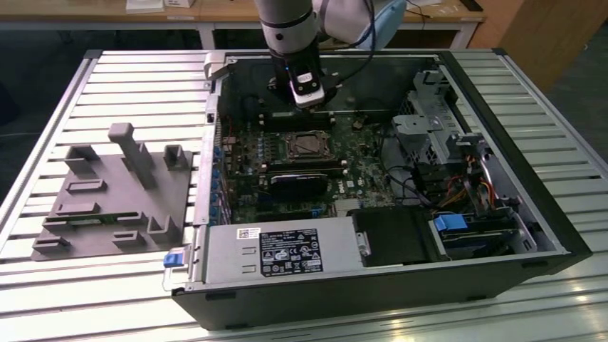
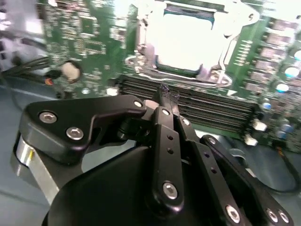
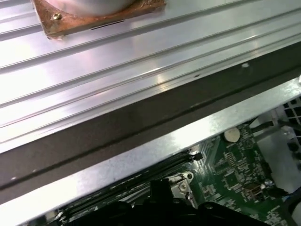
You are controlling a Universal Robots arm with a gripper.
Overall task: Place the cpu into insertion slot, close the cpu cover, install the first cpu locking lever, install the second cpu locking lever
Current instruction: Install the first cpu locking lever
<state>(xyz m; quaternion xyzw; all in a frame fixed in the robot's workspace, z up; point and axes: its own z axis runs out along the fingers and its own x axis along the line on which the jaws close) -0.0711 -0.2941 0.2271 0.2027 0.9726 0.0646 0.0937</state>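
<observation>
The insertion slot (image 1: 306,144) sits in the green circuit board inside the open computer case. In the second wrist view a bright silvery square, the cpu (image 2: 187,37), lies in the slot. The cpu cover (image 2: 209,71) lies flat around it as a metal frame. A thin wire lever (image 2: 137,66) runs along the socket's edge; I cannot tell whether it is latched. My gripper (image 1: 306,98) hangs over the board just behind the slot in the exterior view. Its black fingers (image 2: 162,110) meet at the tip, shut on nothing, above the dark memory slots (image 2: 211,106).
A grey power-supply box (image 1: 275,249) fills the case's front. A black rounded block (image 1: 296,184) sits below the slot. Drive cages and cables (image 1: 446,142) crowd the exterior view's right. A grey fixture plate (image 1: 114,192) lies on the slatted table (image 1: 95,299). The case wall (image 3: 141,122) runs close by.
</observation>
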